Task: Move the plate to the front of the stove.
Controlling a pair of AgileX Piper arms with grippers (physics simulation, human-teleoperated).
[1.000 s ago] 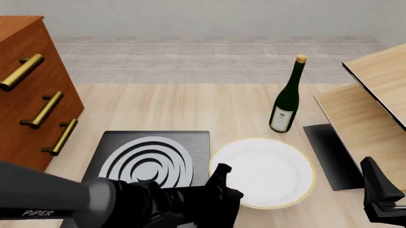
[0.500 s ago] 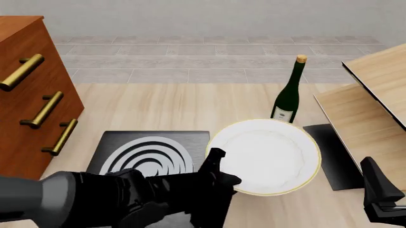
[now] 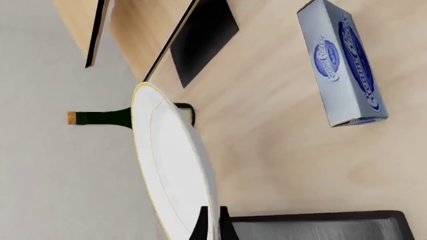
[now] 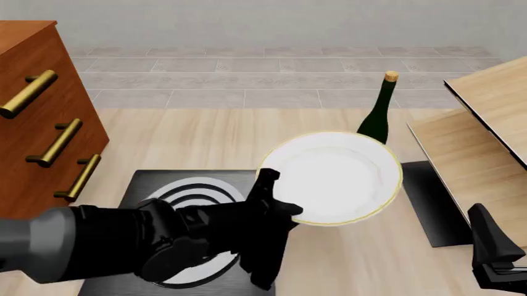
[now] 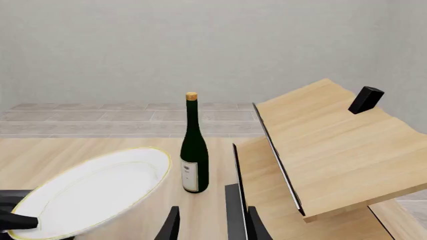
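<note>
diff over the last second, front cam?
The left pincer, shut on the plate rim, lifted it off the table and tilted it up, drawing it slightly leftward. The left arm now covers more of the stove. The bottle and right pincer stayed put.

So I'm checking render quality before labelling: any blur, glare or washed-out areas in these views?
Front view: sharp throughout, even flat light, though the plate reads nearly featureless white, its gold rim the only edge cue. Left wrist view: crisp, but rotated, so the wine bottle appears sideways. Right wrist view: no blur or glare; soft shading only under the tilted wooden boards.
</note>
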